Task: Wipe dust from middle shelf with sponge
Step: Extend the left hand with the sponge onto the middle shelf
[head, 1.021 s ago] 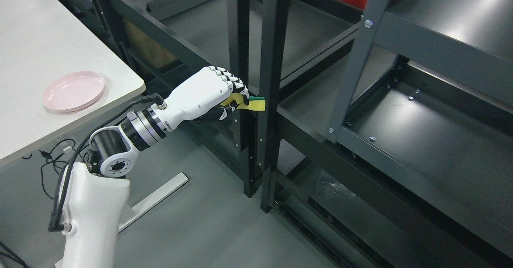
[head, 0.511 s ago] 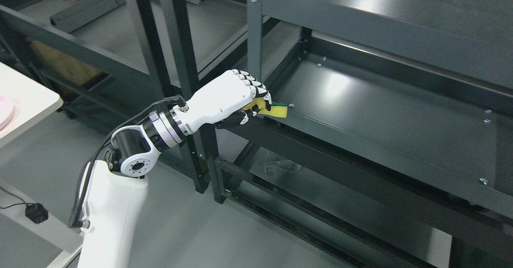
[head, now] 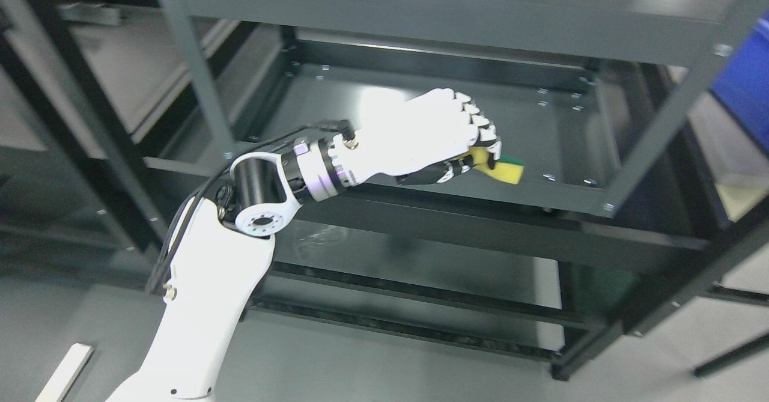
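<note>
The left hand (head: 435,134) reaches in from the lower left of the head view, its white forearm rising from the bottom edge and bending at a dark elbow joint before the wrist levels out in front of the shelf (head: 336,98). The fingers (head: 480,127) are curled tight around a sponge (head: 501,170), so the hand is closed on it and holds nothing else. The sponge is yellow with a green layer on its upper face (only the outer end sticks out past the knuckles; the rest is hidden inside the fist). That free end points toward the right side of the shelf.

The shelf is the middle level of a dark grey metal rack (head: 673,110), a flat panel with a raised lip all round and small bolts at its corners. The hand is in the air in front of this panel, close to the front edge and somewhat right of the middle. The sponge is not touching the panel. A bright patch of reflected light lies on the panel behind the wrist, toward the back left. The picture is slightly blurred throughout.
</note>
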### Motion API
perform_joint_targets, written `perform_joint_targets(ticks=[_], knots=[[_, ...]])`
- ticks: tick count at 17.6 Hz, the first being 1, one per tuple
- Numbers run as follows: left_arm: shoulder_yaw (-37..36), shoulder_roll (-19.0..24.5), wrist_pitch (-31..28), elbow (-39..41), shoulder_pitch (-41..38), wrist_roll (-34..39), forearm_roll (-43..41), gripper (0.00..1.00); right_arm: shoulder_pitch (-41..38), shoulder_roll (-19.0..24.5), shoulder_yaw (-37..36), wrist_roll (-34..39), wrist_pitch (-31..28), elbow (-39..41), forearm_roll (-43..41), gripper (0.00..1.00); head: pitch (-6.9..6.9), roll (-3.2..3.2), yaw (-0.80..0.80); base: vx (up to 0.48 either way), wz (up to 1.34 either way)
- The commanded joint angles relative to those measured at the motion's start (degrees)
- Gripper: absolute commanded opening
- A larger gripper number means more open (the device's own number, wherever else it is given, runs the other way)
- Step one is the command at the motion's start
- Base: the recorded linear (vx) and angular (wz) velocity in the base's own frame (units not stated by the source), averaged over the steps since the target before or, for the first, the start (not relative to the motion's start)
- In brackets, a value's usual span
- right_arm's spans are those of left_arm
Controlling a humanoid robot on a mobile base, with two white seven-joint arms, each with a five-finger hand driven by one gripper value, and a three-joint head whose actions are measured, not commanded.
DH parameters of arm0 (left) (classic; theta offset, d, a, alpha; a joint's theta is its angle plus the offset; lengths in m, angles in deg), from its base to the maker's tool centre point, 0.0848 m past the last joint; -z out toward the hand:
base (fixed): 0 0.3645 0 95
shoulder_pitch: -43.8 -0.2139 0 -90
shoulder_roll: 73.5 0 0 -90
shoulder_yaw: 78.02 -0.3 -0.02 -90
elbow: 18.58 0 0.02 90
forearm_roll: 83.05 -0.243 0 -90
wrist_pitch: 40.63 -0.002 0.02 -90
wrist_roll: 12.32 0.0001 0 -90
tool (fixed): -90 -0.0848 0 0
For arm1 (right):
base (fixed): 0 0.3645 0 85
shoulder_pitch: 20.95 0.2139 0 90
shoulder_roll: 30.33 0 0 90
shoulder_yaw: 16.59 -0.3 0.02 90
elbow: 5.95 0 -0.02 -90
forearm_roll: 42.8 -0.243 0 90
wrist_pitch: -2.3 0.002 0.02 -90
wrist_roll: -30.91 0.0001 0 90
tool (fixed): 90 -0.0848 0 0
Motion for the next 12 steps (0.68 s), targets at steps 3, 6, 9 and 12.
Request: perform_joint_targets(ticks=[3,6,9,12], knots=[[-10.1,0.06,-0.05,0.7,14.97,0.36,4.75,0.02,0.03,-1.0,-0.01,0.02,-0.04,1.0,0.0,1.0,0.0,0.0,0.0,-0.033,-0.57],[-7.12,0.06,-0.05,1.67,21.82,-0.07,4.4,0.01,0.03,-1.0,0.0,0.02,-0.04,1.0,0.0,1.0,0.0,0.0,0.0,0.008,-0.31],[-4.04,0.06,-0.05,1.76,25.34,-1.04,3.78,0.01,0.03,-1.0,-0.01,0.02,-0.04,1.0,0.0,1.0,-0.01,0.0,0.0,0.004,-0.06],[-4.29,0.06,-0.05,1.93,23.7,-4.55,5.01,0.01,0.03,-1.0,-0.01,0.02,-0.04,1.0,0.0,1.0,-0.01,0.0,0.0,0.011,0.15]])
